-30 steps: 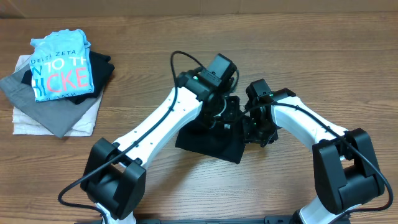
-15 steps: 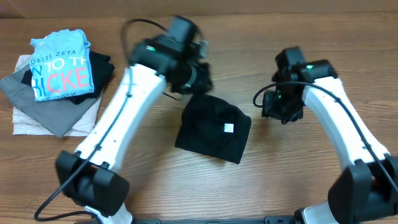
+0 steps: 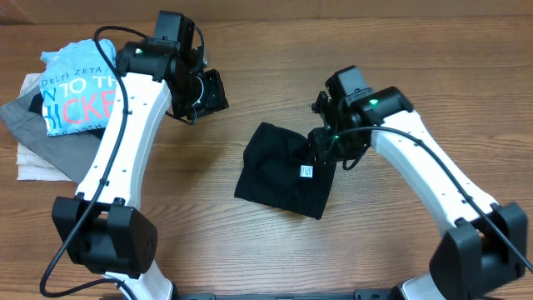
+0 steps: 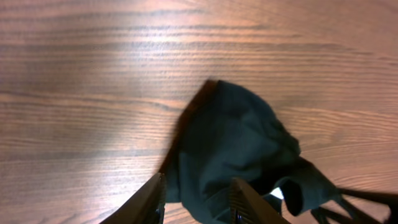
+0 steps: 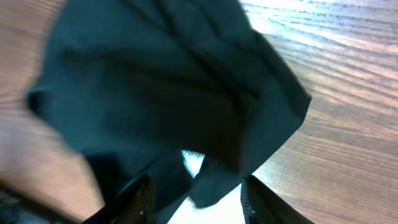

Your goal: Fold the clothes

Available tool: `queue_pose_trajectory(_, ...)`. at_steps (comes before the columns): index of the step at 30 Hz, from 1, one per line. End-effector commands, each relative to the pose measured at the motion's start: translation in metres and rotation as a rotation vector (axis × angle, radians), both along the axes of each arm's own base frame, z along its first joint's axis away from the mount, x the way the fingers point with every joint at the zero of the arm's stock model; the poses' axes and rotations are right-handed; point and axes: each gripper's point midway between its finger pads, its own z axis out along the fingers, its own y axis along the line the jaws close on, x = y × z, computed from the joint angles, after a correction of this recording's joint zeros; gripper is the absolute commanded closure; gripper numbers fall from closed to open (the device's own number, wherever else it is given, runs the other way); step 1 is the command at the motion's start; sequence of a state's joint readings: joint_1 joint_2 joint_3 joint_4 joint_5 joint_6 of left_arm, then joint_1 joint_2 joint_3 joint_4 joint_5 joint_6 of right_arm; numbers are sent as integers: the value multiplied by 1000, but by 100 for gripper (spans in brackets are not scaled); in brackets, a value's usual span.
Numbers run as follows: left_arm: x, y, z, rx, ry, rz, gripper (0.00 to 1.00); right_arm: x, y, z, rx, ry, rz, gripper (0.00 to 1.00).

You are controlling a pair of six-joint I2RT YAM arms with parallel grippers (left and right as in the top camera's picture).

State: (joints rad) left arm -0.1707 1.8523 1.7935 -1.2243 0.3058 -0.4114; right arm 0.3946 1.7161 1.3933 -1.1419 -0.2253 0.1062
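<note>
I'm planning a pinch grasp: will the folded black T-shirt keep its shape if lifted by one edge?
Probably not. The black T-shirt shows soft creases and rumpled edges, so it would likely droop and unfold. It lies thin and flat, so it seems light; a push might bunch it on the wooden table rather than slide it whole.

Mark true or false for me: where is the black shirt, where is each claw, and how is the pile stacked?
1. The black T-shirt lies folded on the table, its white label showing. True.
2. The left claw rests on the black T-shirt. False: it is clear of the shirt, up beside the stack of clothes.
3. The right claw is at the shirt's edge near the label. True.
4. The light blue T-shirt lies at the bottom of the stack. False: it is on top.
</note>
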Motion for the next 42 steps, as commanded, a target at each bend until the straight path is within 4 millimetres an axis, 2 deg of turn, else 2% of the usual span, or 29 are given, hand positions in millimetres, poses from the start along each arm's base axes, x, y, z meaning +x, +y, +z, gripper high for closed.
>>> queue_pose_trajectory(1,-3,-1,-14,20,36,-19,63,10,-16,-22,-115,-13,-50,58)
queue_pose_trajectory(2,-3,-1,-14,20,37,-19,64,12,-17,-25,-124,-17,-61,67)
queue_pose_trajectory(3,-3,-1,-14,20,38,-20,63,17,-20,-30,-139,-22,-93,86)
queue_pose_trajectory(4,-4,-1,-14,20,40,-21,63,19,-24,-32,-159,-26,-124,94)
queue_pose_trajectory(5,-4,-1,-14,21,42,-21,64,22,-32,-35,-191,-30,-180,96)
queue_pose_trajectory(8,-8,-2,-15,24,56,-24,64,27,-56,-44,-272,-36,-354,96)
queue_pose_trajectory(10,-10,-3,-15,25,63,-29,64,25,-63,-54,-280,-28,-390,94)
queue_pose_trajectory(13,-11,-4,-16,29,64,-37,64,13,-72,-72,-299,4,-400,76)
queue_pose_trajectory(15,-12,-6,-16,28,64,-43,63,4,-78,-82,-313,32,-414,74)
queue_pose_trajectory(17,-12,-7,-16,34,63,-47,63,0,-83,-84,-320,48,-430,71)
queue_pose_trajectory(21,-13,-10,-16,38,61,-57,60,3,-87,-66,-304,51,-460,70)
queue_pose_trajectory(24,-14,-13,-16,44,56,-75,54,17,-83,-32,-238,-13,-478,68)
queue_pose_trajectory(26,-15,-17,-16,44,52,-87,51,25,-71,-2,-151,-62,-435,64)
queue_pose_trajectory(28,-14,-22,-16,45,37,-109,49,26,-65,15,-107,-78,-422,61)
queue_pose_trajectory(30,-12,-28,-16,45,18,-136,48,22,-58,23,-64,-67,-416,60)
queue_pose_trajectory(33,-11,-38,-20,47,-3,-164,46,14,-35,29,63,-6,-382,60)
queue_pose_trajectory(35,-11,-41,-24,50,-9,-170,46,12,-29,31,99,11,-377,60)
queue_pose_trajectory(39,-11,-41,-31,53,-3,-170,46,12,-28,26,98,24,-395,60)
queue_pose_trajectory(42,-12,-41,-32,54,-1,-171,47,10,-28,11,90,40,-396,60)
